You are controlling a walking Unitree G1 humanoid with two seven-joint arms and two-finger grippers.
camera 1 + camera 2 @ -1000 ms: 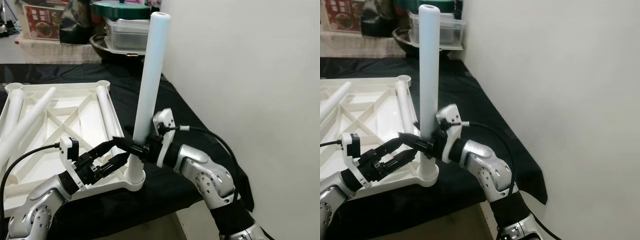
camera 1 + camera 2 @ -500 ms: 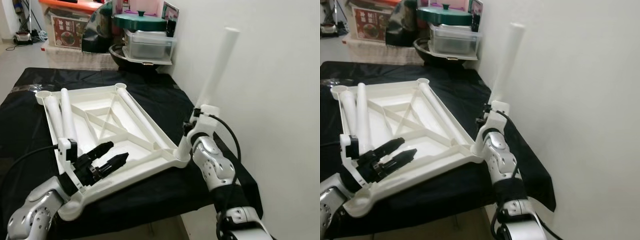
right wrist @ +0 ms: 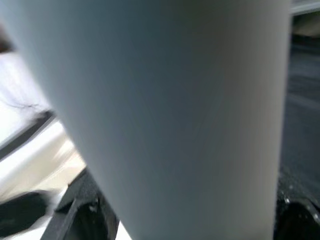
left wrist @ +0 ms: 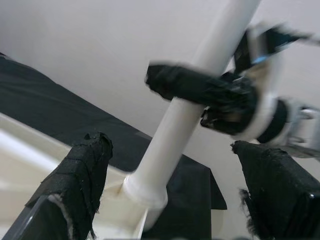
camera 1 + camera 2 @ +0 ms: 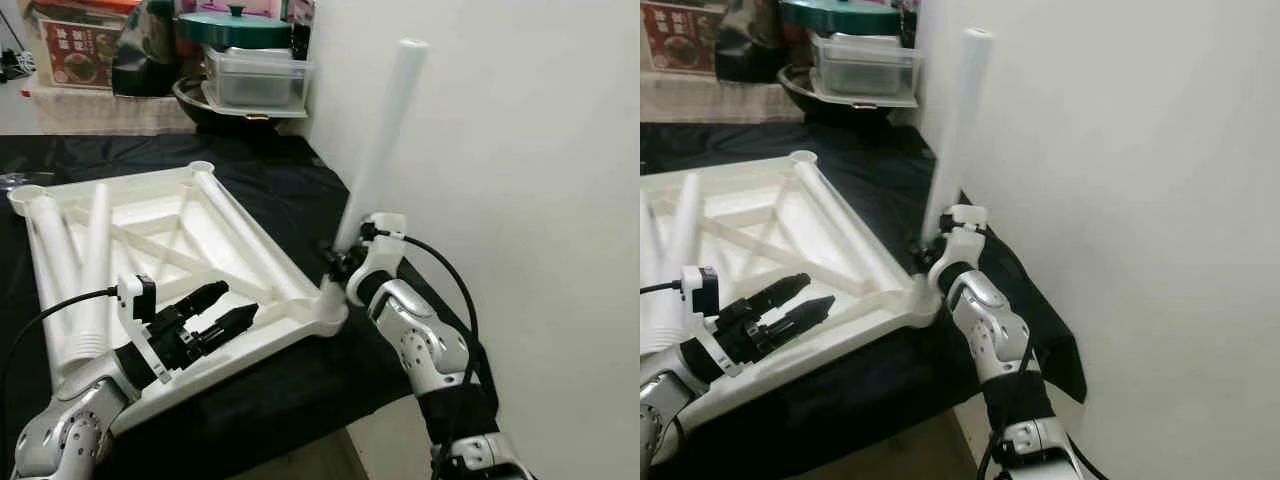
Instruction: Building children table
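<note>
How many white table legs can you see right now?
3. One leg stands tilted in the near corner socket of the upturned tabletop, held by the right tool. Two loose legs lie on the tabletop's left side. Others may be hidden.

**Where the cameras look**

The two head cameras look forward and down at the same black counter (image 5: 270, 180) from a little apart. The left wrist camera looks between its fingers (image 4: 75, 185) at the white leg (image 4: 180, 125). The right wrist camera sits right against that leg.
</note>
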